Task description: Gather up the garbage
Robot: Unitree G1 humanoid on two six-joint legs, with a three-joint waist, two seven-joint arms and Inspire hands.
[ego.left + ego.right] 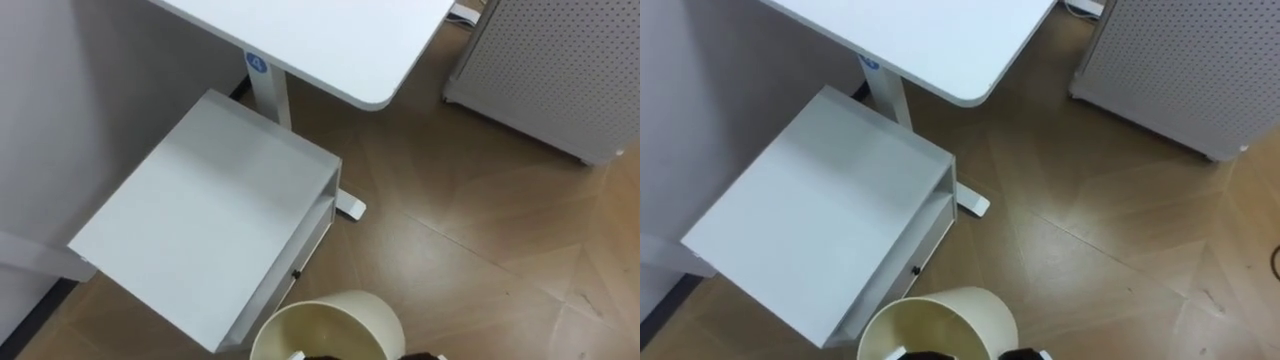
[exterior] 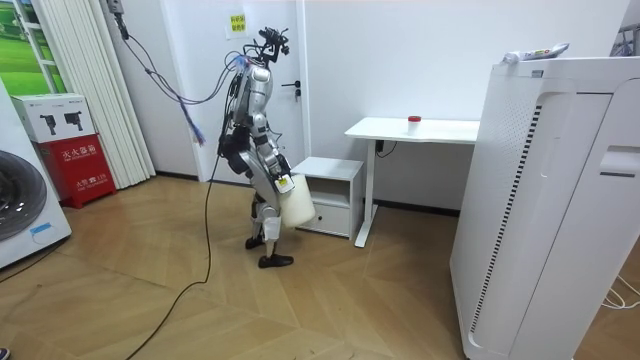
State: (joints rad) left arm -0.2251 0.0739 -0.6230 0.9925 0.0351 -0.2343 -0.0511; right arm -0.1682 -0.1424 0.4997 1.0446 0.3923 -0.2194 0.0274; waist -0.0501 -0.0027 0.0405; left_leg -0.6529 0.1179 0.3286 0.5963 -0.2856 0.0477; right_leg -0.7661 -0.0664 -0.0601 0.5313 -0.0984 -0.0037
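A cream round bin (image 1: pixel 345 312) hangs at the bottom of the eye views, its mouth tipped toward me. In the room view the bin (image 2: pixel 298 203) is held low in front of the robot, which stands bent forward at the white cabinet. Dark parts of my left hand (image 1: pixel 322 357) and right hand (image 1: pixel 426 357) show at the bin's near side, cut by the picture's edge. A small red thing (image 2: pixel 414 121) sits on the white desk (image 2: pixel 420 131) in the room view.
The low white cabinet (image 1: pixel 210 220) stands directly ahead on my left, under the desk's (image 1: pixel 320 40) corner. A white perforated unit (image 1: pixel 560 70) stands at the right; bare wood floor lies between. A washing machine (image 2: pixel 20 205) and red box (image 2: pixel 82 160) are at the room view's left.
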